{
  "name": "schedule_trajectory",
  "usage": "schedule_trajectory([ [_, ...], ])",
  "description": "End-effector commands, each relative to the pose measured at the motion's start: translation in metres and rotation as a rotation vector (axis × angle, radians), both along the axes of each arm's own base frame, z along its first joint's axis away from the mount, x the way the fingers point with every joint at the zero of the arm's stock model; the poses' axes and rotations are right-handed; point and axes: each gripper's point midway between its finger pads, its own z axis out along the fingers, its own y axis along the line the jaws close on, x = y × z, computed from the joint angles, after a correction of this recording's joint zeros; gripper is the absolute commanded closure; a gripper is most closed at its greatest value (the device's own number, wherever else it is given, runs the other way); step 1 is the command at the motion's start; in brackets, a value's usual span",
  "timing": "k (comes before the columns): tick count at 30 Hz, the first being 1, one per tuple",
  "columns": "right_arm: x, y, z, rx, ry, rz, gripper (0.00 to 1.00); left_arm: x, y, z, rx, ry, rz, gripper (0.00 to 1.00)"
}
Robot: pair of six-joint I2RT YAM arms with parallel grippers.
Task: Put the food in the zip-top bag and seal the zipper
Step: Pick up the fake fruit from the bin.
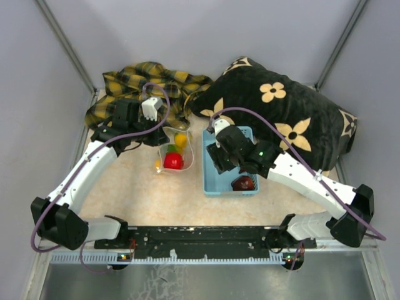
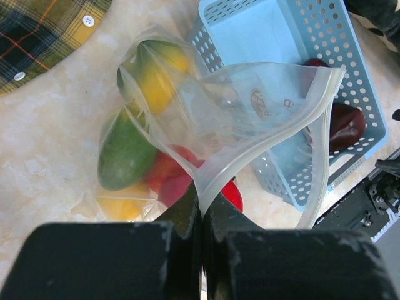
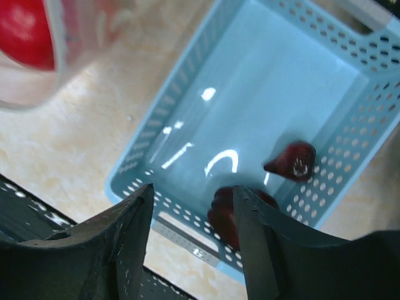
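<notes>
zip-top bag (image 2: 250, 112): laid on table (image 1: 125, 194), left of centre, just beside left wall of blue basket (image 2: 359, 81); mouth is held up and open.
zipper (image 2: 219, 178): not sealed; whitish strip is seen looping round the open mouth; slider can't be made out.
left gripper (image 2: 201, 209): jaws are clamped tight on bag's mouth edge, strip pinched betw. the pads.
food in bag: green piece (image 2: 125, 153), yellow piece (image 2: 156, 87) and red pieces (image 2: 169, 178) are seen thru the clear plastic, bunched at the bag's far end.
food outside bag: dark maroon piece (image 3: 294, 161) is lying on basket floor, near-right part; a 2nd dark shape is seen just beside it, partly hidden by a finger.
right gripper (image 3: 192, 190): held above basket's middle, toward its left side; fingers are spread apart, nothing gripped.
far side: plaid cloth (image 1: 144, 84) at far left, black flowered cushion (image 1: 281, 106) at far right, behind basket.
</notes>
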Motion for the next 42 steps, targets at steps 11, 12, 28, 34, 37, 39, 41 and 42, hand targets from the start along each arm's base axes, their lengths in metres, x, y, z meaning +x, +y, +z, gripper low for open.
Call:
schedule_trajectory([
  [11,-0.025,-0.063,-0.085,-0.137,0.248,-0.209,0.27,0.002,-0.002,0.001,-0.016,-0.007,-0.016,1.0],
  [12,-0.025,-0.065,-0.09,-0.135,0.264,-0.219,0.27,0.002,-0.002,0.001,-0.016,-0.009,-0.016,1.0],
  [28,-0.026,-0.084,-0.142,-0.192,0.376,-0.331,0.24,0.002,-0.002,0.001,-0.015,-0.008,-0.015,1.0],
  [34,-0.017,-0.07,-0.149,-0.159,0.37,-0.305,0.21,0.002,-0.002,0.0,-0.015,-0.007,-0.016,1.0],
  [37,-0.012,-0.061,-0.15,-0.138,0.372,-0.286,0.2,0.001,-0.002,0.0,-0.013,-0.008,-0.017,1.0],
  [39,-0.006,-0.054,-0.15,-0.125,0.37,-0.275,0.2,0.001,-0.002,0.001,-0.014,-0.011,-0.017,1.0],
  [41,0.001,-0.047,-0.147,-0.109,0.357,-0.27,0.19,0.001,-0.002,0.001,-0.015,-0.01,-0.016,1.0],
  [42,0.006,-0.042,-0.145,-0.097,0.347,-0.267,0.19,0.002,-0.002,0.001,-0.015,-0.01,-0.018,1.0],
])
